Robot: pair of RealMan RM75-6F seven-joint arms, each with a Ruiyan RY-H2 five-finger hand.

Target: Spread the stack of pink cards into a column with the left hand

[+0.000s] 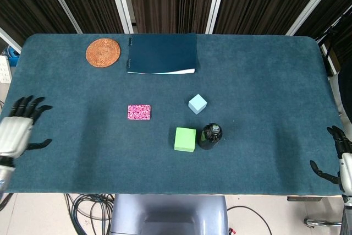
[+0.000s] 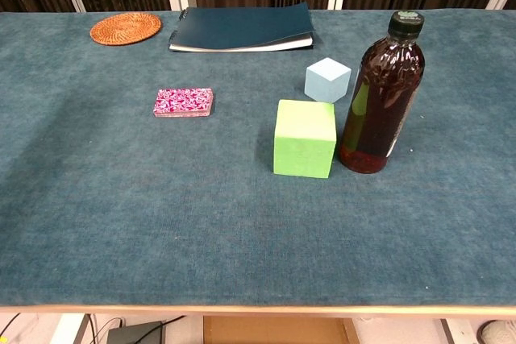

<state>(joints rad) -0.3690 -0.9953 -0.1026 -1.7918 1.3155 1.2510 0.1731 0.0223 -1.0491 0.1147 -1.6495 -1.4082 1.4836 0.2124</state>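
Note:
The stack of pink cards [image 1: 139,112] lies flat and squared up on the blue table, left of centre; the chest view shows the pink cards [image 2: 184,102] too. My left hand [image 1: 17,127] is over the table's left edge, far left of the cards, empty with fingers spread. At the table's right front corner my right hand [image 1: 336,158] shows only partly, its fingers apart and holding nothing. Neither hand appears in the chest view.
A green cube [image 1: 185,139] and a dark bottle [image 1: 209,136] stand right of the cards, with a light blue cube [image 1: 197,103] behind them. A dark notebook [image 1: 162,53] and a woven coaster [image 1: 103,52] lie at the back.

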